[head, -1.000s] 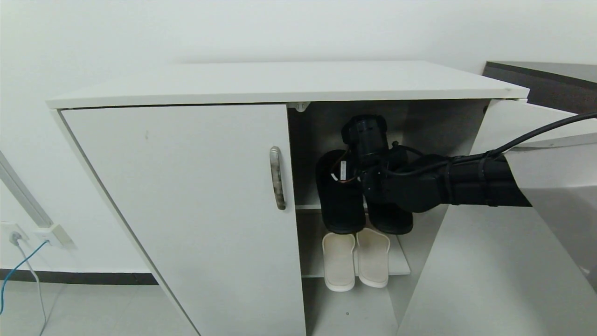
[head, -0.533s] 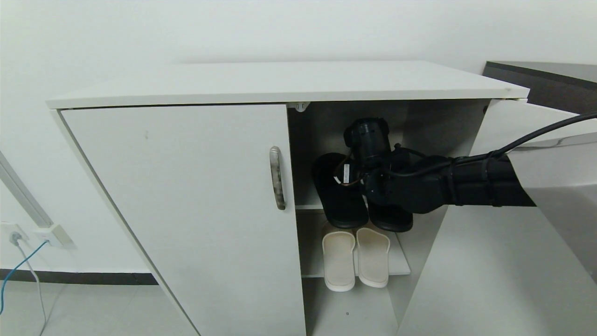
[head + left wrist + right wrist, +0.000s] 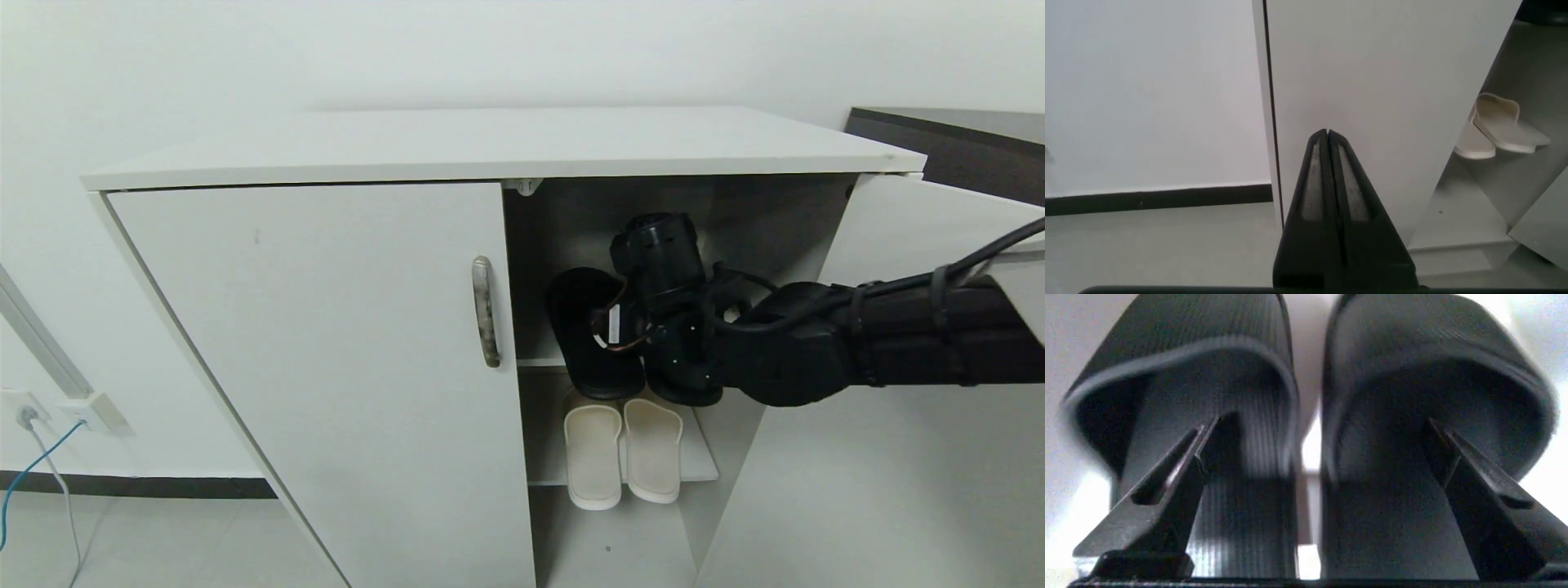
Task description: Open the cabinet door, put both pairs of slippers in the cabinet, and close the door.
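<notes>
A pair of black slippers lies on the upper shelf of the white cabinet, heels sticking out past the shelf edge. My right gripper is open just before them, one finger facing each black slipper; it holds nothing. In the head view my right arm covers part of the right-hand slipper. A pair of white slippers rests on the lower shelf, and they appear as white slippers in the left wrist view. My left gripper is shut and empty, facing the closed left door.
The cabinet's right door is swung open under my right arm. The left door is closed, with a metal handle. A wall socket with a blue cable sits at the lower left. Bare floor lies before the cabinet.
My right arm has shifted a little to the right, still in the cabinet, and its gripper has opened. The black slippers have settled slightly further onto the upper shelf. The white slippers have not moved.
</notes>
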Available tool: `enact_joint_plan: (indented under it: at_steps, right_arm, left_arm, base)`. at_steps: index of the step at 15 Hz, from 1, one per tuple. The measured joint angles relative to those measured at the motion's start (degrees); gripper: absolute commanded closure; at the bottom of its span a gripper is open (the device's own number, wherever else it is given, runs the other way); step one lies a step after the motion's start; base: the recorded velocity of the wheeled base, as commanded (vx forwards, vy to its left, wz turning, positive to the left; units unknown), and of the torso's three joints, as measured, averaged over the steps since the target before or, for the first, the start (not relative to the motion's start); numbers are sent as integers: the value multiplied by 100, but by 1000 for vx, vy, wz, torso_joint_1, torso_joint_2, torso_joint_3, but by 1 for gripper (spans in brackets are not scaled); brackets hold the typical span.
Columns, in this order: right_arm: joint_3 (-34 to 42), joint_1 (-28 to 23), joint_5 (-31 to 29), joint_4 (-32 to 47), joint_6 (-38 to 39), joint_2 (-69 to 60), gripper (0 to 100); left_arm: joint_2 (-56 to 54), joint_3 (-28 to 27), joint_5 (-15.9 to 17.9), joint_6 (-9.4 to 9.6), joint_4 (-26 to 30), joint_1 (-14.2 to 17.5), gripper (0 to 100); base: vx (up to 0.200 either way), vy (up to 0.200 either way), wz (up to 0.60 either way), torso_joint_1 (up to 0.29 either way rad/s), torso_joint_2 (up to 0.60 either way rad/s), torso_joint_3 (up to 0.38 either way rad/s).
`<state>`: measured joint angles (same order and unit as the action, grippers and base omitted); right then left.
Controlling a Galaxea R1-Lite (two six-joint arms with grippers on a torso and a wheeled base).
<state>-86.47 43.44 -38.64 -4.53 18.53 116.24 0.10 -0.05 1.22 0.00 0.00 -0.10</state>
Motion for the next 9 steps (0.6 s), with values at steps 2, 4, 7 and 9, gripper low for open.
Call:
enact_joint_plan:
  at_steps: [2, 4, 7, 9]
  right_arm:
    - [467, 135, -6, -167, 16, -356, 0]
    - [1090, 301, 20, -496, 5, -736, 0]
    - [2200, 544, 310, -1109, -35, -1331, 0]
    - [2872, 634, 767, -1725, -206, -1690, 0]
  left_arm:
    - [0, 0, 0, 0, 0, 0, 100]
    - [0, 0, 1, 0, 0, 0, 100]
    - [0, 0, 1, 0, 0, 2, 100]
    - [0, 0, 0, 0, 0, 2, 100]
  base:
    - [0, 0, 0, 0, 0, 0]
    - [0, 0, 0, 0, 0, 0]
    - [0, 0, 0, 0, 0, 0]
    - [0, 0, 0, 0, 0, 0]
